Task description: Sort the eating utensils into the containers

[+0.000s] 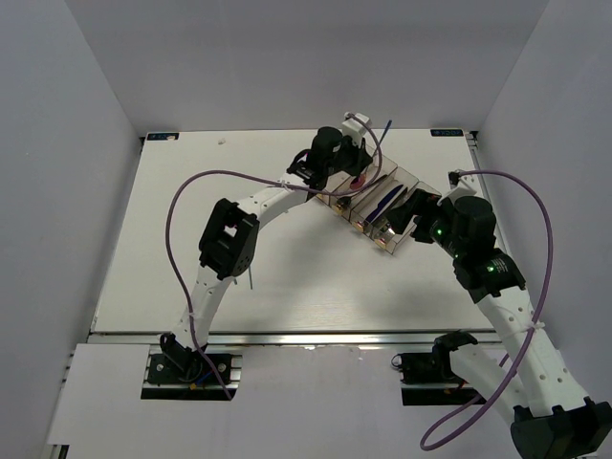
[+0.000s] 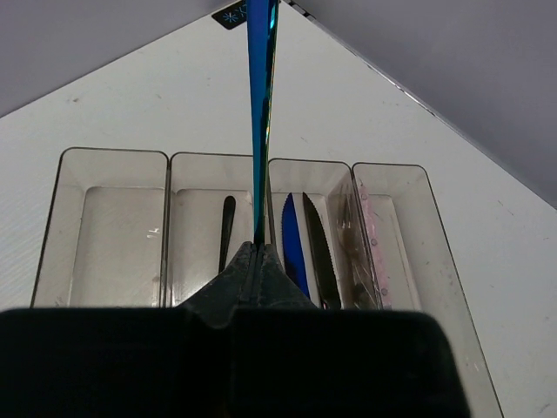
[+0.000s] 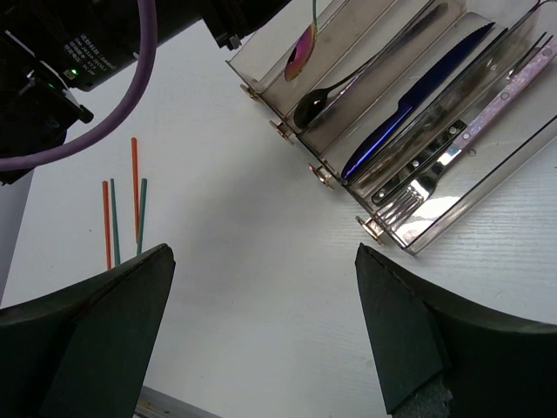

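Blue-handled spoon [image 2: 261,104], clenched in left claw [image 2: 258,248] over bins [image 2: 113,155], apparently to drop beside black spoon [image 2: 226,231]; right claw [image 3: 263,254] released, idle.

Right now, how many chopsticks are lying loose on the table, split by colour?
Seen in the right wrist view:
orange chopsticks: 2
green chopsticks: 2
Total: 4

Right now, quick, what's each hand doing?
Left hand: closed on a blue utensil.
Right hand: open, holding nothing.
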Controlling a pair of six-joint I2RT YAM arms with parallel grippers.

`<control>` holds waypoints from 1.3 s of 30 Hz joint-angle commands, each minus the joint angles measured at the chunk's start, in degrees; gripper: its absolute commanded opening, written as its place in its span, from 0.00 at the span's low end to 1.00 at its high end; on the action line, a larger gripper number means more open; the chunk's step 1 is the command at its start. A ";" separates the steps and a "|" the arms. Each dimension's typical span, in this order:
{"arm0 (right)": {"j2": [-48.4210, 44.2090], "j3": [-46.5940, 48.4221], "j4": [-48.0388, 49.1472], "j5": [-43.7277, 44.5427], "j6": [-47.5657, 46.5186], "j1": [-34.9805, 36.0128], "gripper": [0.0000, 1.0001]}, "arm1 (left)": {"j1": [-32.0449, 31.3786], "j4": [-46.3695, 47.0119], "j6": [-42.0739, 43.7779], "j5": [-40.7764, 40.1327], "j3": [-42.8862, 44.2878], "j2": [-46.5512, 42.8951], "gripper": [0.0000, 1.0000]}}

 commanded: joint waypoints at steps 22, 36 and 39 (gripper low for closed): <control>-1.73 3.54 0.25 1.84 -3.11 -0.03 0.89 | -0.83 1.11 -5.87 -16.63 -10.01 -14.70 0.98; 40.35 26.37 0.79 13.25 -2.42 27.19 0.89 | 13.76 -53.20 -44.18 -66.59 -47.87 -64.43 0.98; 51.92 34.54 -0.79 15.99 -0.75 34.50 0.83 | 14.20 -57.97 -44.73 -73.38 -55.09 -76.57 0.98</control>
